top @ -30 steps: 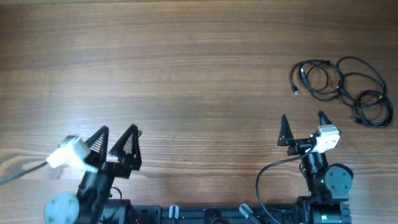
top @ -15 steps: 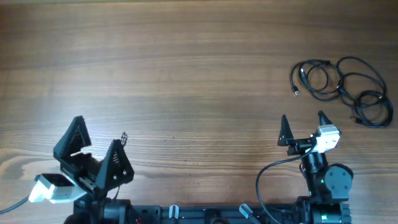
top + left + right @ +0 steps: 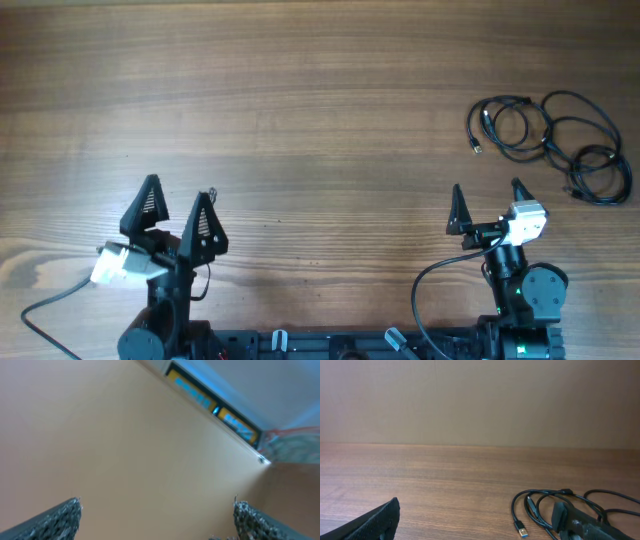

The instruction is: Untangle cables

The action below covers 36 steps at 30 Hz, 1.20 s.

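Cables [image 3: 550, 148]: thin black cords in overlapping loops, one plug [image 3: 520, 531] with a blue insert, lying on the wooden table [image 3: 300, 100] at 2 o'clock. Left gripper [image 3: 178, 190], 7 o'clock, and right gripper [image 3: 486, 187], 5 o'clock: fingers spread apart, holding nothing, apart from the cables.

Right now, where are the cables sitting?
In the overhead view, the cables lie on the right side of the table, just beyond and to the right of the open right pincer, untouched.
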{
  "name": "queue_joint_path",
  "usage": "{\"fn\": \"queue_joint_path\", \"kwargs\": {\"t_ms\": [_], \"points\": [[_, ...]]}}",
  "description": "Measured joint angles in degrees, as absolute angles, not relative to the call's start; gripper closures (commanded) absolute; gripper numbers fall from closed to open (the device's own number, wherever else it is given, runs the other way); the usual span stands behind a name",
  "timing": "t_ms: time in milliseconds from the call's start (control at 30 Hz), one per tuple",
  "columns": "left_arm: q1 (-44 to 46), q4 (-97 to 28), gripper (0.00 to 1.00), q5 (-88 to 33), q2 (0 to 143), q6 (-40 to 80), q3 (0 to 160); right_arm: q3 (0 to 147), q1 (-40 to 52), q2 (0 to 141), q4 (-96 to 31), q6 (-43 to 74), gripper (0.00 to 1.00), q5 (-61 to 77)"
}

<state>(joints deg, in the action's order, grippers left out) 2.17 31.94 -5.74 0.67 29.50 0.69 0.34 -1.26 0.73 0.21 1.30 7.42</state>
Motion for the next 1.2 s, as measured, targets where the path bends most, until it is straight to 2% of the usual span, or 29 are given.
{"fn": "queue_joint_path", "kwargs": {"t_ms": [300,500,800,1200], "points": [[2.2,8.0,0.0,1.6,0.7,28.7,0.4,0.3,-1.3,0.7,0.2,1.3,0.0,7.4],[2.2,-3.1,0.0,3.6,0.7,19.7,0.4,0.3,-1.3,0.7,0.2,1.3,0.0,7.4],[2.2,-3.8,0.0,2.0,0.7,4.3,0.4,0.3,-1.3,0.7,0.2,1.3,0.0,7.4],[0.8,-3.9,0.0,0.1,0.7,0.2,0.4,0.3,-1.3,0.7,0.2,1.3,0.0,7.4]]}}
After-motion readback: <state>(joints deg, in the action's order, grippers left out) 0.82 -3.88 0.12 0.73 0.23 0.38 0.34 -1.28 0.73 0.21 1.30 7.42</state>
